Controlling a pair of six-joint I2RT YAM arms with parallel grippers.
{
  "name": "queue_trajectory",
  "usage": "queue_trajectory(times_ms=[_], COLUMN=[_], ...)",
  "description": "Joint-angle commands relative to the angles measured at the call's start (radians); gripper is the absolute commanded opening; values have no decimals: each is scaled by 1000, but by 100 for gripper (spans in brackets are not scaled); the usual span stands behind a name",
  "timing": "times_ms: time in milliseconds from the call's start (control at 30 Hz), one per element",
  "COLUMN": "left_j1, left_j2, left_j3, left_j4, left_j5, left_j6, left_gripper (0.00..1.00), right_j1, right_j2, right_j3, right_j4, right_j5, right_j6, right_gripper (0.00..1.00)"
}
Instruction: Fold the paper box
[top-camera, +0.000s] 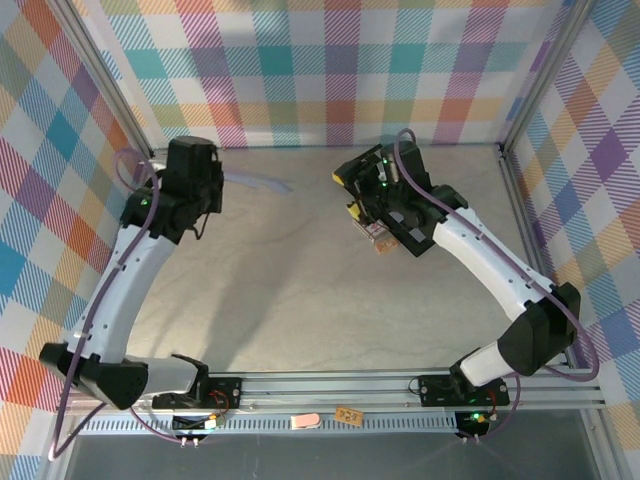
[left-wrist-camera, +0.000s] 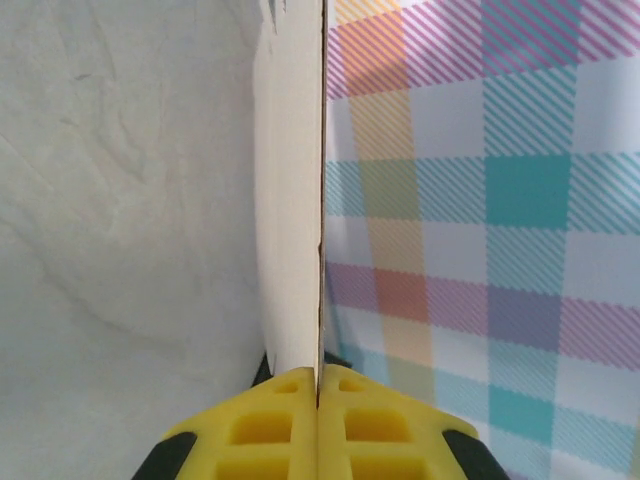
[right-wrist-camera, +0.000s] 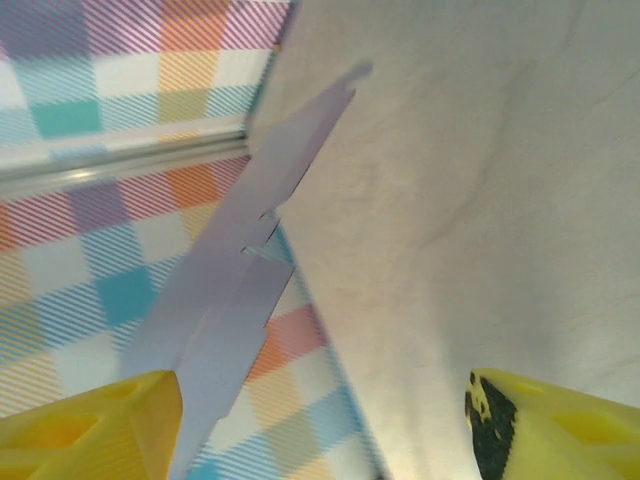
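So the big grey table (top-camera: 300, 290) is mostly bare in the middle, with lots of open room between the two arms, and the plaid walls (top-camera: 340, 70) box it in on the left, far and right sides. The paper box (top-camera: 258, 184) is up at the far left, a thin lavender sheet held off the table on its edge, poking out to the right from the left gripper (top-camera: 215, 178). From above you barely get a sliver of it. The left wrist view is way clearer: the left gripper (left-wrist-camera: 318, 385) has its yellow fingers (left-wrist-camera: 265, 430) pressed together, pinching the bottom edge of the sheet (left-wrist-camera: 295, 200). The sheet stands edge-on and shows its off-white side. The right gripper (top-camera: 348, 194) sits far centre-right, close to the sheet, jaws spread wide with nothing between them. Its own camera shows the right gripper (right-wrist-camera: 320, 430) looking at the lavender face (right-wrist-camera: 250, 270), notched flaps and all. The sheet's lower end disappears behind the left-hand finger (right-wrist-camera: 90, 425), so I can't tell how that end looks.
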Motion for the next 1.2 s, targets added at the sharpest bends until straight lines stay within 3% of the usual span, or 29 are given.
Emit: queue_trajectory(times_ms=[0, 167, 533, 667, 767, 867, 933, 967, 1033, 1067, 1167], left_j1=[-51, -102, -154, -161, -162, -158, -152, -147, -132, -122, -110], left_j2=[55, 83, 78, 67, 64, 60, 46, 36, 13, -5, -91], left_j3=[36, 13, -32, -50, -49, -28, -37, -43, -33, -23, -36], left_j4=[30, 122, 238, 288, 352, 391, 441, 463, 470, 454, 384], left_j5=[-154, -187, -176, -146, -105, -39, 10, 39, 98, 119, 34], left_j6=[-172, -223, -218, -188, -110, 65, 169, 222, 365, 473, 817], left_gripper=[0, 0, 0, 0, 0, 0, 10, 20, 49, 58, 66], right_j1=[31, 82, 109, 107, 87, 51, 24, 11, -19, -38, -104], right_j2=[25, 88, 262, 308, 310, 293, 275, 263, 243, 234, 211], right_j3=[37, 70, 249, 299, 303, 338, 358, 345, 322, 319, 340], right_j4=[132, 258, 284, 257, 239, 174, 106, 114, 136, 139, 106], right_j5=[39, 60, 38, 27, 23, -1, -17, -20, -39, -59, -130], right_j6=[330, 578, 670, 678, 678, 622, 595, 594, 609, 617, 611], right_gripper=[77, 78, 67, 51, 24, 0, 0, 0, 0, 0, 0])
